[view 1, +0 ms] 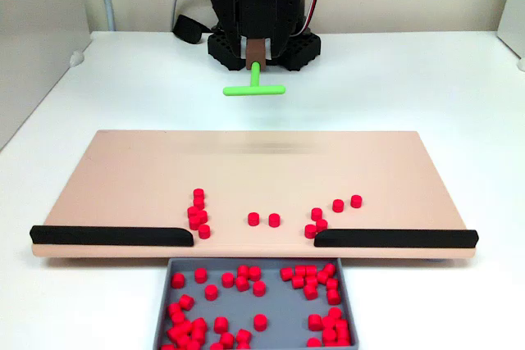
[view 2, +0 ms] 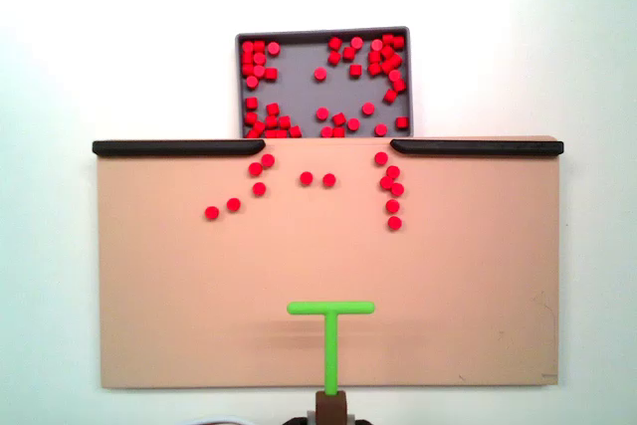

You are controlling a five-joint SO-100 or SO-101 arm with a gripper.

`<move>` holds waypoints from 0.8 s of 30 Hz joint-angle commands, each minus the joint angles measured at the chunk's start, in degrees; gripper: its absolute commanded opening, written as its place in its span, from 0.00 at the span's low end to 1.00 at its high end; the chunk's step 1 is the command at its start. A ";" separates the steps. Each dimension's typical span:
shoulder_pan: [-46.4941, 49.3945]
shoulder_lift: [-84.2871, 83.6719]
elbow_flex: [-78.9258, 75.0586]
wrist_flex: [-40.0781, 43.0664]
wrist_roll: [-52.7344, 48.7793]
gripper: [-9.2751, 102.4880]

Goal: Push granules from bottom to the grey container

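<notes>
Granules (view 2: 317,179) on board (view 2: 199,286); rest in grey container (view 2: 323,38) — pincer (view 2: 330,407) w/ T-tool (view 2: 330,320).

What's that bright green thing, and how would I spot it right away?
Start from the wide tan board on the white table. In a fixed view, look opposite the grey container of red granules: the green T-shaped tool sticks out of the robot's claw. Nothing else there is green.
</notes>
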 commanded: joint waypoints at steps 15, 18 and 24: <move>0.09 0.00 -0.44 -0.35 -0.09 0.08; 0.18 0.00 -0.44 -0.35 -0.09 0.08; 0.09 -0.44 -0.44 -0.35 0.00 0.08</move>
